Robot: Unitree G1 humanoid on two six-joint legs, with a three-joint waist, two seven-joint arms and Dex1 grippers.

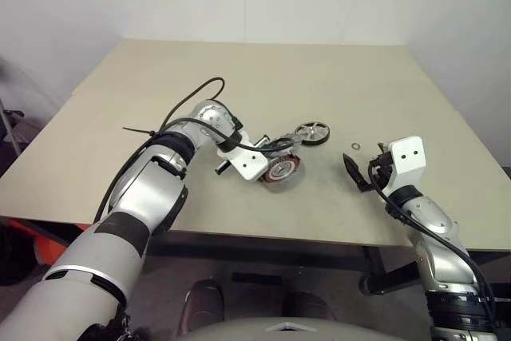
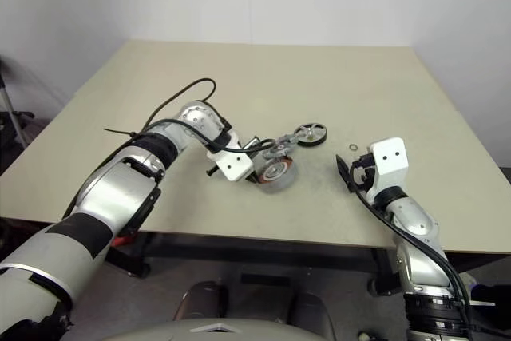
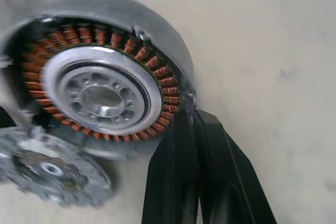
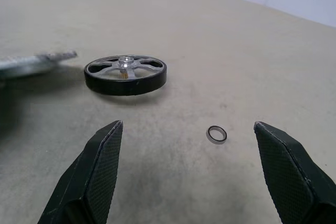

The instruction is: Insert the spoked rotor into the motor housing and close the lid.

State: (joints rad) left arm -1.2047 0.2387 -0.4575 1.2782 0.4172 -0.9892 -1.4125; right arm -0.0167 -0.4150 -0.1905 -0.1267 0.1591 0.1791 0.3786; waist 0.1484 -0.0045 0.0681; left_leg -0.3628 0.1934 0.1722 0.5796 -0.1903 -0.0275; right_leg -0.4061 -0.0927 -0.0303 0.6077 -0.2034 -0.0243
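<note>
- Left eye view: my left pincer (image 1: pixel 281 149), pressed together, tilts the motor housing (image 1: pixel 283 172) on the beige counter (image 1: pixel 335 85); spoked rotor (image 1: pixel 312 132) just beyond.
- Left wrist view: copper windings ring a silvery hub; notched grey lid (image 3: pixel 52 169) alongside.
- Right wrist view: my right pincer (image 4: pixel 189 166) is spread; small metal ring (image 4: pixel 216 134) nearby.

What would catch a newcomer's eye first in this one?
Probably the motor housing, tilted up near the table's middle so its copper windings show, with the left claw shut on its rim. The notched lid sits against it. To the right lies the spoked rotor, and nearer the open right claw a small metal ring.
</note>
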